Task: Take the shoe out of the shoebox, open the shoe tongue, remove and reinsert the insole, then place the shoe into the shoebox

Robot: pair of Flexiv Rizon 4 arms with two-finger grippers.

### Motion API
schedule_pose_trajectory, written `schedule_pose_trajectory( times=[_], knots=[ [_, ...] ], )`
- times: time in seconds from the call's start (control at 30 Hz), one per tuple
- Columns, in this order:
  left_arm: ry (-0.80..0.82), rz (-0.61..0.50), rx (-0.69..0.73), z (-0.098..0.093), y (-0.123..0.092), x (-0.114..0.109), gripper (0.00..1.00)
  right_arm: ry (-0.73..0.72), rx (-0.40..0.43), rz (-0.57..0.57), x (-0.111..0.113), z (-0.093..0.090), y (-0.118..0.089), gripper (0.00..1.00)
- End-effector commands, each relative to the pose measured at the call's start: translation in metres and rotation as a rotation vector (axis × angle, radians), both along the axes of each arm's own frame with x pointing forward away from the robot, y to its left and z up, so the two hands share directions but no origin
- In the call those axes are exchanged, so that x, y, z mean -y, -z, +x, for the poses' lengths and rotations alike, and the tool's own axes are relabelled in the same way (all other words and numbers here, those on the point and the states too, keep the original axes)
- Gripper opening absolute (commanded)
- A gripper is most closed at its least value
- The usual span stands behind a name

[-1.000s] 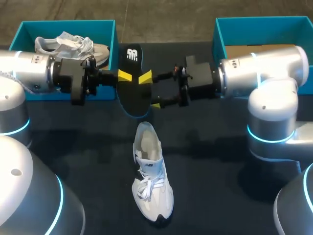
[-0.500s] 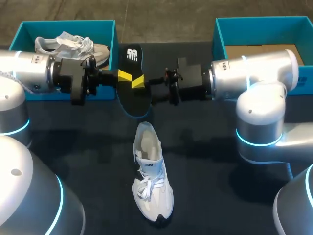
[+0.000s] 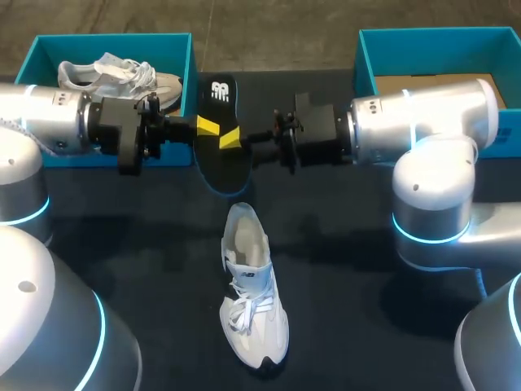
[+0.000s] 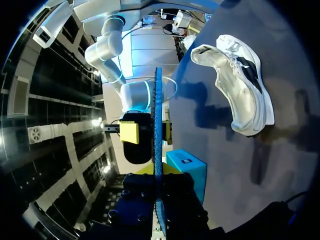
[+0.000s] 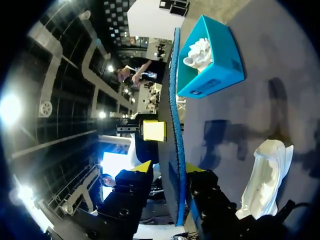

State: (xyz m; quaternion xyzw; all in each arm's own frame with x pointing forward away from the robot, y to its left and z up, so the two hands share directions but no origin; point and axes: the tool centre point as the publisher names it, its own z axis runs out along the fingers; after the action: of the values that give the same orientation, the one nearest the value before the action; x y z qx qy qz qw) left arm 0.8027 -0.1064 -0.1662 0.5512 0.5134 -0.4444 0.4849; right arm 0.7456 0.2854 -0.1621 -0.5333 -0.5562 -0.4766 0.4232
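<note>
A black insole (image 3: pixel 218 138) hangs in the air above the table's far middle. My left gripper (image 3: pixel 207 125) is shut on its left edge; the left wrist view shows the insole (image 4: pixel 158 125) edge-on, running straight out of my left gripper (image 4: pixel 159 172). My right gripper (image 3: pixel 230 137) has come in from the right. Its yellow tips stand either side of the insole (image 5: pixel 175 100) with a little room left, so my right gripper (image 5: pixel 169 169) is open. The white shoe (image 3: pixel 248 289) lies on the table below, toe towards me, and also appears as the shoe (image 4: pixel 240 90) and the shoe (image 5: pixel 265 170).
A teal shoebox (image 3: pixel 47 49) at the far left holds a second white shoe (image 3: pixel 118 75). Another teal shoebox (image 3: pixel 383 41) stands at the far right, partly behind my right arm. Dark table surface surrounds the shoe.
My right arm has moved left up to the insole and its fingers have narrowed around it. The left arm and the shoe have stayed put.
</note>
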Motion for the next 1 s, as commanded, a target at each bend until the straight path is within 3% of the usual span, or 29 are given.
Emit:
schedule_pose_trajectory(
  times=[0.03,0.7,0.87,1.0],
  knots=[
    [-0.003,0.002,0.002,-0.0014,0.0001,0.0003,0.0,-0.003,-0.005,-0.011,0.0007,0.0005,-0.0007,0.27],
    [-0.003,0.002,0.002,-0.0014,0.0001,0.0003,0.0,-0.032,-0.009,-0.027,0.001,0.0043,0.0006,0.27],
    [-0.003,0.002,0.002,-0.0014,0.0001,0.0003,0.0,-0.041,-0.013,-0.031,-0.0006,0.006,0.0015,0.23],
    [-0.003,0.002,0.002,-0.0014,0.0001,0.0003,0.0,-0.042,-0.013,-0.03,0.001,0.0082,0.0017,0.09]
  ],
)
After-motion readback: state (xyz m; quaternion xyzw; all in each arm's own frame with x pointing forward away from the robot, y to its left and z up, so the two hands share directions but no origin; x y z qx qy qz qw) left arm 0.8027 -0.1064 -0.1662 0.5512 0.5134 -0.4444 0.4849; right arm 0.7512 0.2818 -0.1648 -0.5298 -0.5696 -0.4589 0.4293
